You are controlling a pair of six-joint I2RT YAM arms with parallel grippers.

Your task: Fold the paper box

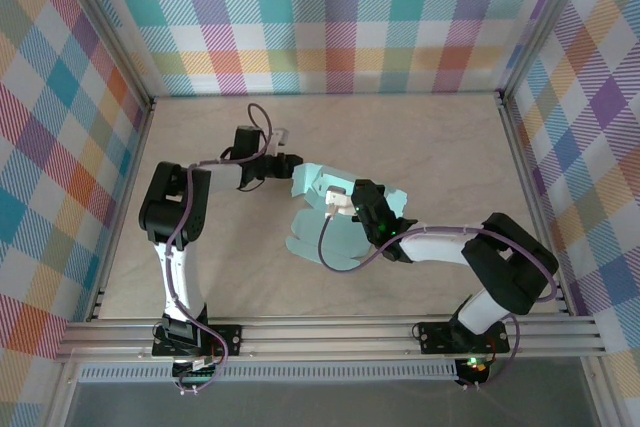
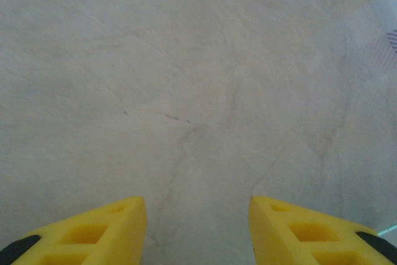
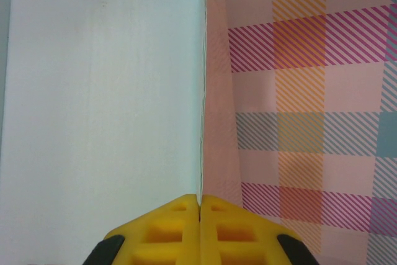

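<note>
1. Pinching the paper box [image 3: 99, 103] panel ahead of it, the right end effector [image 3: 200, 206] is closed; hold steady.
2. Open and empty, the left end effector [image 2: 197, 215] seemingly has the box just beside it; push squarely along the crease.

Seen from above, the right arm [image 1: 440, 242] lies across the paper box [image 1: 303, 239] and hides its middle. The left gripper [image 1: 288, 165] sits at the box's far corner, too small to tell whether it touches the card. In the left wrist view both yellow fingers [image 2: 93, 234] are cut off by the bottom edge. In the right wrist view the right gripper [image 3: 200, 206] is cut off below, and the card panel runs out past the top and left edges. How far the panel's edge reaches between the pressed-together fingers is hidden.
</note>
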